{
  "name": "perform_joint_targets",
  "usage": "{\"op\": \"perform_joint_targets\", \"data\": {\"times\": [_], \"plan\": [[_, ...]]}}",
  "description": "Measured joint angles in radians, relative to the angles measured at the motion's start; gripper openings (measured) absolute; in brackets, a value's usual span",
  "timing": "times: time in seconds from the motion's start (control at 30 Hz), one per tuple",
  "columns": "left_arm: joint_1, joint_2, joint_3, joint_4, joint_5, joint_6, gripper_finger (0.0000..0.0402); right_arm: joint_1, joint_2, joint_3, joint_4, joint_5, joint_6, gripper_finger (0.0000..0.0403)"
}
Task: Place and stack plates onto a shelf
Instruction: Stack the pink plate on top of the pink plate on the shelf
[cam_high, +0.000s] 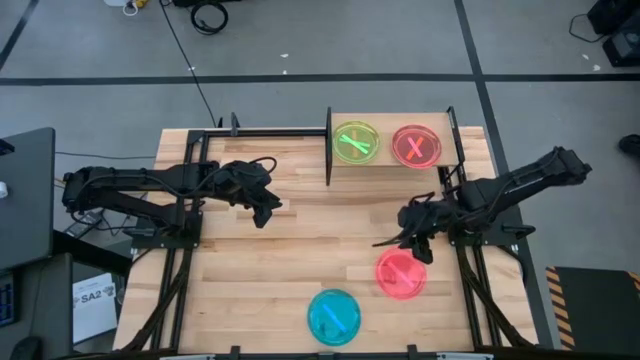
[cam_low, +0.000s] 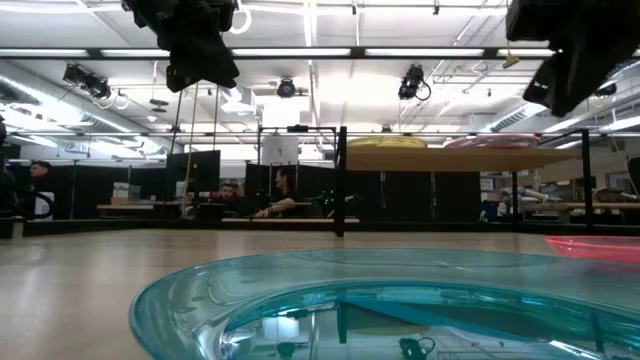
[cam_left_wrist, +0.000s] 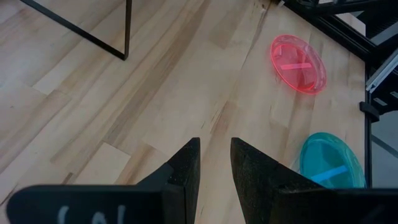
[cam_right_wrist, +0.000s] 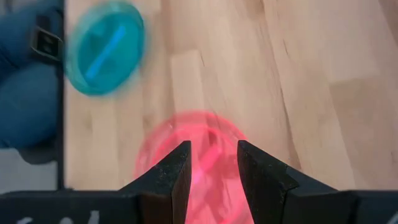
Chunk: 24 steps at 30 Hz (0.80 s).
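Observation:
The shelf (cam_high: 385, 165) stands at the table's far edge. It carries a green plate (cam_high: 356, 142) and a pink plate (cam_high: 416, 146), each showing two crossed stripes. Another pink plate (cam_high: 400, 273) lies flat on the table at the near right, and a teal plate (cam_high: 333, 317) lies at the near edge. My right gripper (cam_right_wrist: 212, 146) hovers open, slanting down over the far edge of the table's pink plate (cam_right_wrist: 199, 155), without touching it. My left gripper (cam_high: 268, 212) hangs open above bare tabletop at centre left, with nothing between its fingers (cam_left_wrist: 186, 162).
Black frame rails run along both sides of the table (cam_high: 470, 290). The shelf's thin black posts (cam_left_wrist: 126, 31) stand on the wood beyond my left gripper. Bare tabletop lies between the two arms. People sit in the room beyond the far edge (cam_low: 280, 195).

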Motion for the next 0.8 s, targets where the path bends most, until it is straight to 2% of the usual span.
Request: {"op": "perform_joint_targets", "data": {"times": [0.37,0.8], "plan": [[0.0,0.0,0.0,0.0,0.0,0.0,0.0096,0.018,0.122,0.0,-0.03,0.009,-0.001,0.0136],[0.0,0.0,0.0,0.0,0.0,0.0,0.0096,0.017,0.327,0.0,-0.029,0.009,-0.107,0.0136]]}}
